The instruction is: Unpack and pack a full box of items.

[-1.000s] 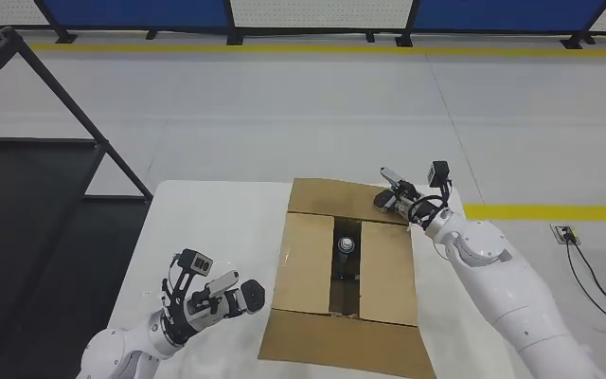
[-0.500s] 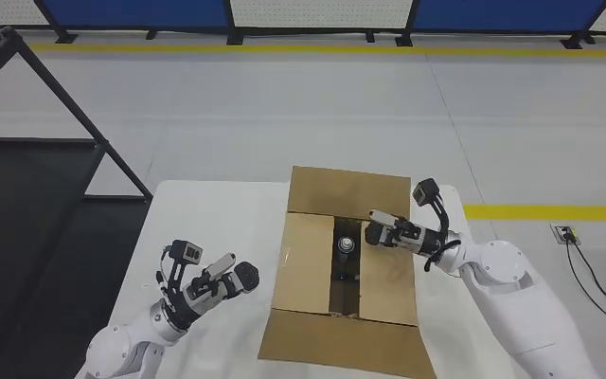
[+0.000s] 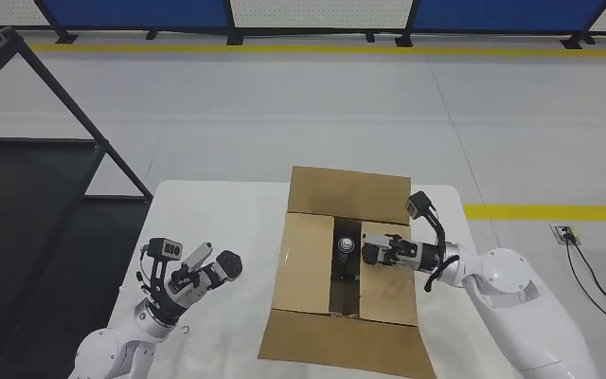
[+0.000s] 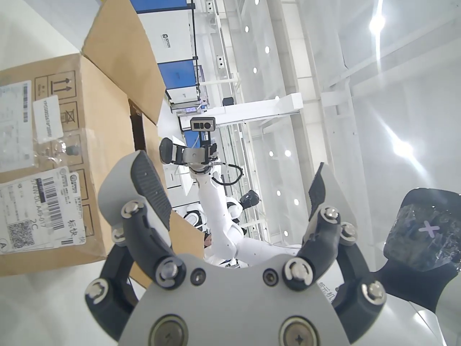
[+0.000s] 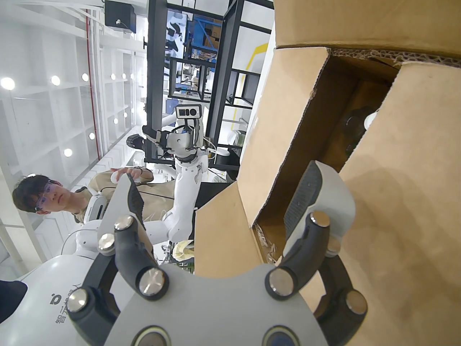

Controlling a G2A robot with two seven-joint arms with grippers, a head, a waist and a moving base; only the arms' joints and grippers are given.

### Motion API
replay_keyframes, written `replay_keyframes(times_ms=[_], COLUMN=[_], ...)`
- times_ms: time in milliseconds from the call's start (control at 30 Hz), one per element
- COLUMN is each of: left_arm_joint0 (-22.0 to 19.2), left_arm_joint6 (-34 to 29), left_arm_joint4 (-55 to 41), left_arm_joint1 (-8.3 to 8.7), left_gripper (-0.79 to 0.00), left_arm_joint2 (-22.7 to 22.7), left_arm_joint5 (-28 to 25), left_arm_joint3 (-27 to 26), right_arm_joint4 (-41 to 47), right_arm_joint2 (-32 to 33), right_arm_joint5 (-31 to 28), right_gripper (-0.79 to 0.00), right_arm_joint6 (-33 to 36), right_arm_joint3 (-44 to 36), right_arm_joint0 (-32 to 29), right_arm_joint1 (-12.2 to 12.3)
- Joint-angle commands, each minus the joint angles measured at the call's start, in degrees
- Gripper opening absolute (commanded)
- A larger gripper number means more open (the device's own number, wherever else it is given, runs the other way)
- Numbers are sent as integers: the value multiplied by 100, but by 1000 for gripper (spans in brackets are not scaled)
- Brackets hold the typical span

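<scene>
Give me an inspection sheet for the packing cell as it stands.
Surface: white table, carrying the box.
Job's things: cardboard box, end flaps folded out, side flaps nearly flat with a gap between them; dark item with a pale cap shows in the gap.
Clutter: nothing seen.
Claws: left claw open, empty, above the table beside the box; right claw open, empty, over a side flap at the gap's edge.
Cables: black cable looped at the right wrist; floor socket with a lead.
Surroundings: black metal frame, yellow floor line, blue panels.

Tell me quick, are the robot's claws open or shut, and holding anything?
Left claw: open, holding nothing.
Right claw: open, holding nothing, over the box.
</scene>
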Motion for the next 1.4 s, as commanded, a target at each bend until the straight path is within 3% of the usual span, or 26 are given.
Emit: replay_keyframes(times_ms=[0, 233, 433, 933, 1367], left_arm_joint0=[29, 46, 74, 93, 237], left_arm_joint6=[47, 196, 314, 394, 255], left_arm_joint4=[90, 207, 90, 61, 3], left_arm_joint1=[-2, -15, -15, -8, 6], left_gripper=[0, 0, 0, 0, 0], left_arm_joint2=[59, 198, 67, -81, -227], left_arm_joint5=[79, 142, -33, -114, -260], left_arm_joint3=[-60, -178, -180, -98, -265], right_arm_joint4=[-155, -573, -631, 22, 888], right_arm_joint2=[-147, -808, -1053, -1417, -1364], right_arm_joint5=[159, 809, 1007, 486, -46], right_gripper=[0, 0, 0, 0, 0], right_arm_joint6=[-8, -213, -213, 139, 306], right_arm_joint3=[-83, 24, 268, 800, 629], right_arm_joint0=[52, 539, 770, 1081, 1130], right_arm_joint1=[-24, -205, -304, -572, -728])
